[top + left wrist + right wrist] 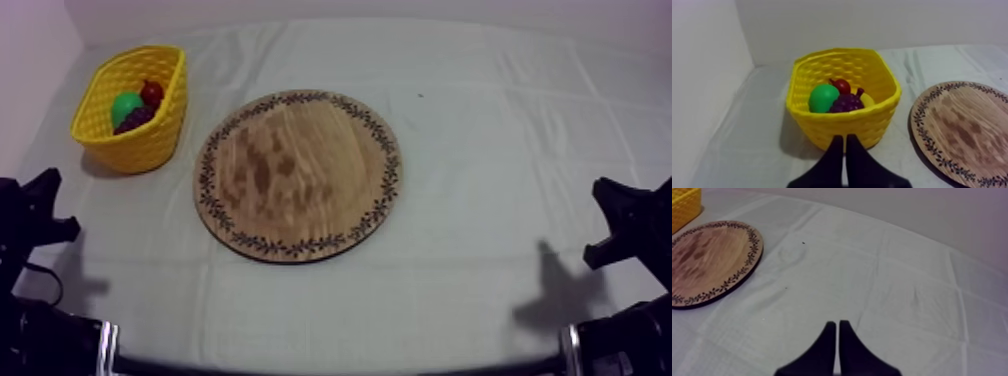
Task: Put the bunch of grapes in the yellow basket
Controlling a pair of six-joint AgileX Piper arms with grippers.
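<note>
The bunch of grapes [846, 103] is seen in the yellow basket [842, 129], off the wooden board [300, 175]; the left end effector [844, 138] and right end effector [837, 323] are clenched, empty.

green pear [823, 97] and small red fruit [842, 86] sit together, touching, with the red one on the pear's wall-ward side and its dark stem up. grey-white cloth [480, 130] lies flat with a grid of fold creases. tiny dark speck [421, 96] on the cloth. plain pale wall [872, 25] behind the table's far edge.
</note>
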